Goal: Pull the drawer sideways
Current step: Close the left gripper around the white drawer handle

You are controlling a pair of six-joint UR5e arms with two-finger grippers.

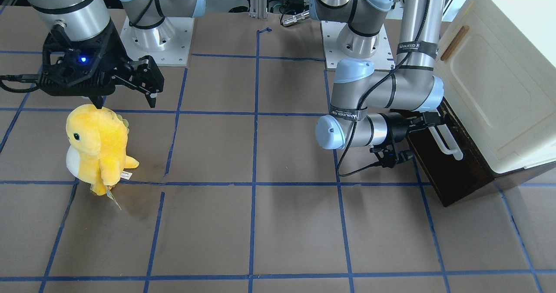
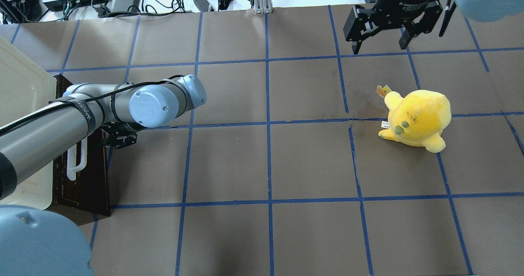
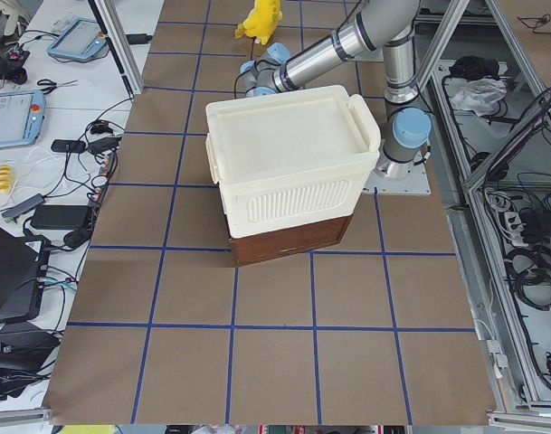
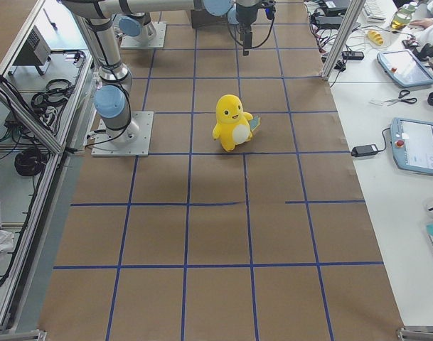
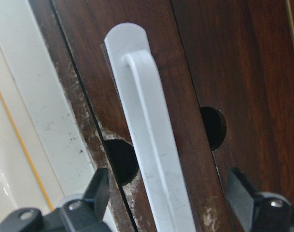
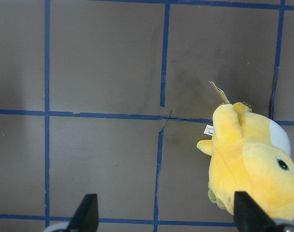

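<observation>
The drawer has a dark brown wooden front and a long white bar handle. It sits under the cream-white cabinet at the table's end and also shows in the overhead view. My left gripper is at the handle's end. In the left wrist view the handle runs between the two fingers, which stand apart on either side without touching it. My right gripper is open and empty, high above the table beyond a yellow plush.
The cream-white cabinet with a small brown handle stands over the drawer. A yellow plush toy stands upright under the right gripper's side, also in the right wrist view. Blue tape lines grid the brown table.
</observation>
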